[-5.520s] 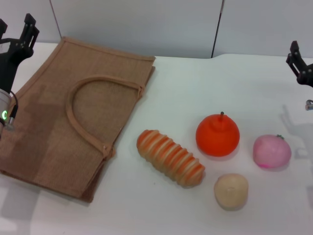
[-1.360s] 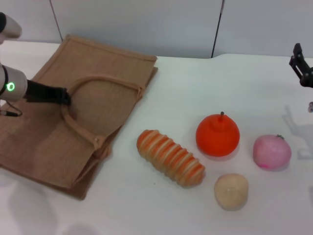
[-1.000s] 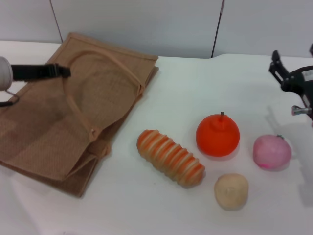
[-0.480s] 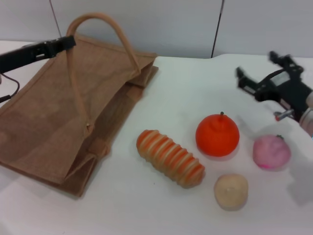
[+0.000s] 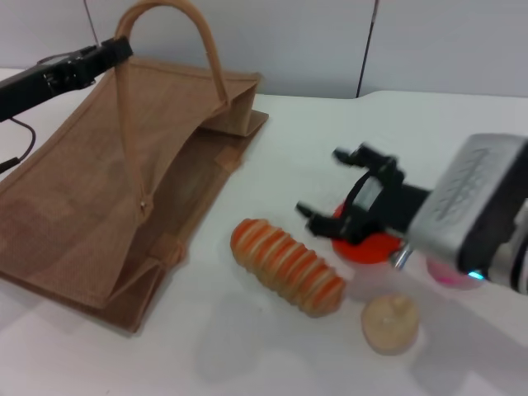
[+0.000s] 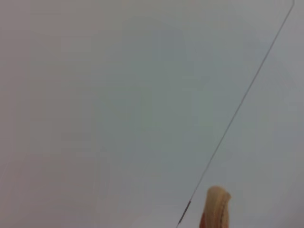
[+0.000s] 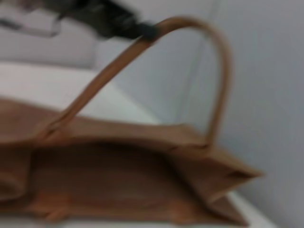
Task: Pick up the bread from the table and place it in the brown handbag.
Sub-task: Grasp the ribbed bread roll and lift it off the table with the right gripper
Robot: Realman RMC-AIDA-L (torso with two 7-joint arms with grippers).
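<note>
While the left hand (image 5: 115,51) clenches one looped strap handle (image 5: 165,16) up at about 11 o'clock in the head view, the brown handbag (image 5: 91,181) is pulled open, its upper side lifted off the white tabletop (image 5: 272,346) and its mouth gaping toward 3 o'clock. The right wrist view looks straight into that mouth, showing the left hand (image 7: 118,23) pinched on the strap handle (image 7: 209,57) above the brown handbag (image 7: 118,185). The left wrist view shows only a pale wall and the tip of the strap handle (image 6: 214,209). The bread (image 5: 287,266) lies on the tabletop at the centre of the head view, just beside the handbag's open edge, its long axis running from 10 o'clock to 4 o'clock. The right hand (image 5: 334,194) hangs above the far end of the bread, at roughly 2 o'clock from it, with its fingers (image 5: 363,157) spread apart and grasping nothing. Behind that hand sits an orange fruit (image 5: 367,246), mostly hidden, with a pink fruit (image 5: 450,276) peeking out at 3 o'clock and a small beige bun (image 5: 389,323) at 5 o'clock of the bread.
</note>
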